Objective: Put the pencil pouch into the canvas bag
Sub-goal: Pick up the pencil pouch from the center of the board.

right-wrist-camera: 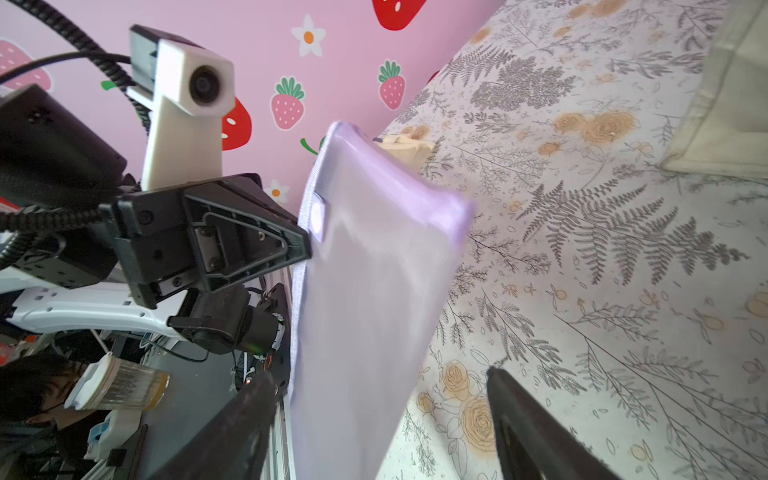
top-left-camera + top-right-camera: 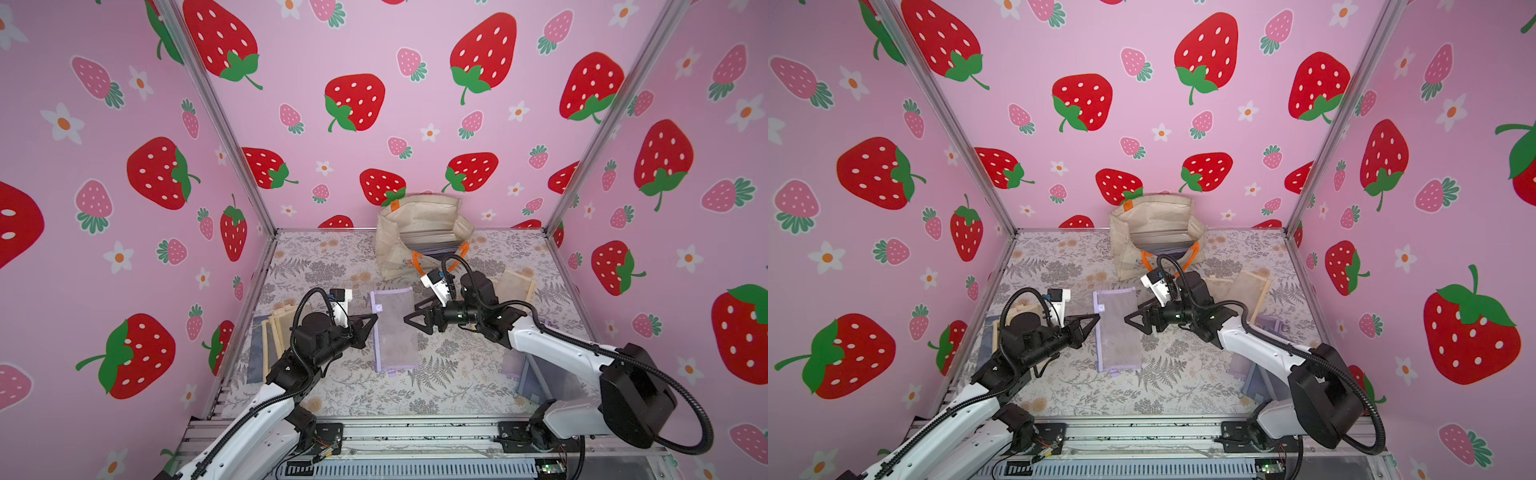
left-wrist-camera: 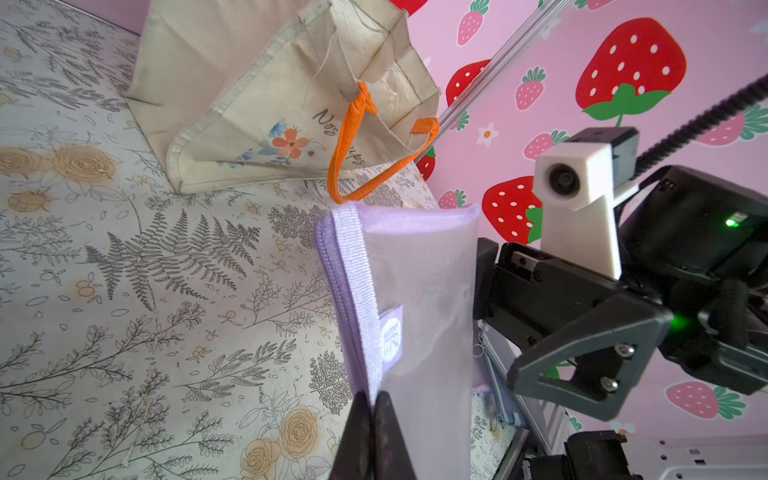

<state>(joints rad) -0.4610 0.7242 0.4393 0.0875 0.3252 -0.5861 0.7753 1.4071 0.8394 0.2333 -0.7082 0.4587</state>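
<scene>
The pencil pouch [image 2: 394,332] [image 2: 1118,332] is a lilac mesh pouch over the middle of the floral table. My left gripper [image 2: 375,318] [image 2: 1097,318] [image 3: 376,400] is shut on its zipper edge, and the pouch [image 3: 419,299] hangs from that pinch. My right gripper [image 2: 409,322] [image 2: 1129,322] [image 1: 380,374] is open, its fingers either side of the pouch's [image 1: 374,291] opposite edge without touching. The cream canvas bag [image 2: 419,232] [image 2: 1154,228] [image 3: 257,83] with orange handles stands open-mouthed at the back wall, just beyond the right arm.
Cream-trimmed and bluish flat pouches [image 2: 272,332] lie by the left wall. Further flat pouches lie at the right [image 2: 515,284] and under the right arm [image 2: 536,374]. Strawberry-print walls close three sides; a metal rail [image 2: 415,432] runs along the front.
</scene>
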